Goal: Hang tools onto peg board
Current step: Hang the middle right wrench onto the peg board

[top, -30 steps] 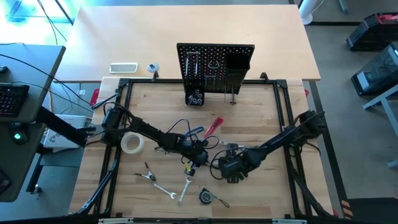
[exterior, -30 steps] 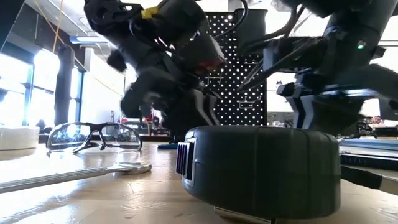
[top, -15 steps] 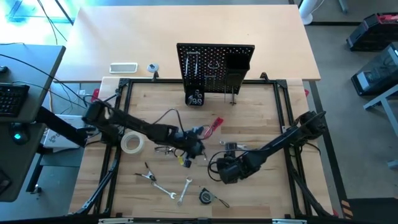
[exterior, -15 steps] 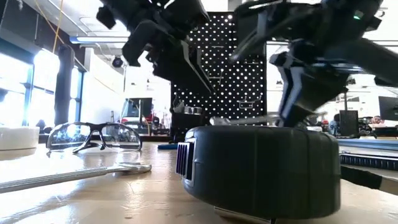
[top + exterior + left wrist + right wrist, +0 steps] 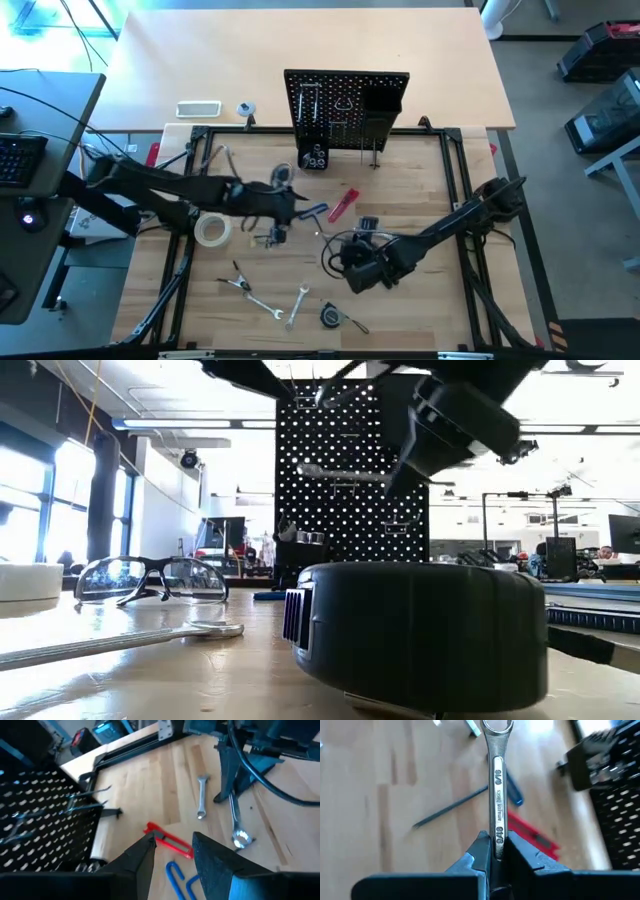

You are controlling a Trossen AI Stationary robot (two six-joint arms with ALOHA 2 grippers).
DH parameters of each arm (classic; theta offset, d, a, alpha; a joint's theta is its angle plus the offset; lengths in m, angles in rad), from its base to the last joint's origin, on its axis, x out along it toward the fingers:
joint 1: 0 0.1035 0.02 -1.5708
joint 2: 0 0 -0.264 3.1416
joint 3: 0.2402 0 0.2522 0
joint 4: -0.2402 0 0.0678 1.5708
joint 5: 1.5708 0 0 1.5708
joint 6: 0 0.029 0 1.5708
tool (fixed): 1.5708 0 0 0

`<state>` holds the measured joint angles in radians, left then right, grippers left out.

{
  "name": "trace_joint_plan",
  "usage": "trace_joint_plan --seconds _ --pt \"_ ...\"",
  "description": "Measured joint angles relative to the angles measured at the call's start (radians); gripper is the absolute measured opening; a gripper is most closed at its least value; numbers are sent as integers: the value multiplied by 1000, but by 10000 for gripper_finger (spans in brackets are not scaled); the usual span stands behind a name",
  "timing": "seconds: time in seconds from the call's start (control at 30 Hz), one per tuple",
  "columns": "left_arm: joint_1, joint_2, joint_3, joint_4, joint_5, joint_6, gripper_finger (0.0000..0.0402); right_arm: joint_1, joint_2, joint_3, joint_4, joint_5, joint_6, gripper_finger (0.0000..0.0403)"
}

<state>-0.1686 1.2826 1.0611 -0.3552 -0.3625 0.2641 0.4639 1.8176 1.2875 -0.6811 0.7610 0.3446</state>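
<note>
The right gripper [image 5: 494, 851] hangs over the middle of the wooden desk [image 5: 420, 190], right of centre, its jaws closed on a silver wrench [image 5: 496, 790] that sticks straight out ahead of them, ring end foremost. The left gripper [image 5: 172, 851] is held over the desk left of centre, close to the pale tape roll [image 5: 211, 230]; its jaws stand apart with nothing between them. Just ahead of it on the desk lie the red-handled tool [image 5: 169, 840] and the blue-handled hex key [image 5: 176, 873], with another silver wrench [image 5: 201, 796] farther off.

The peg board [image 5: 345, 108] stands upright at the far edge of the desk, its black bin [image 5: 378, 100] on the right half of its face; something that may be a wrench already hangs on the hooks at its left. The clear glasses lie beside the tape roll; near the front edge lie a long flat wrench [image 5: 115, 643] and a dark tape measure [image 5: 420, 635].
</note>
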Motion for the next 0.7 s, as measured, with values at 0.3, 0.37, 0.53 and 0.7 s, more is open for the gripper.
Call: trace_joint_plan --seconds 0.3,0.37,0.53,0.7 --pt "-48 -190 -40 -165 -84 -82 127 -61 -107 24 168 49 -243 30" --pt "-61 -233 -90 -146 -100 -100 127 -84 -142 24 209 52 -300 30" --pt "-91 -334 -254 -37 -121 -148 127 -156 -222 24 334 44 -422 30" --pt "-123 -398 -430 163 -122 -159 127 -237 -249 25 515 58 -539 30"
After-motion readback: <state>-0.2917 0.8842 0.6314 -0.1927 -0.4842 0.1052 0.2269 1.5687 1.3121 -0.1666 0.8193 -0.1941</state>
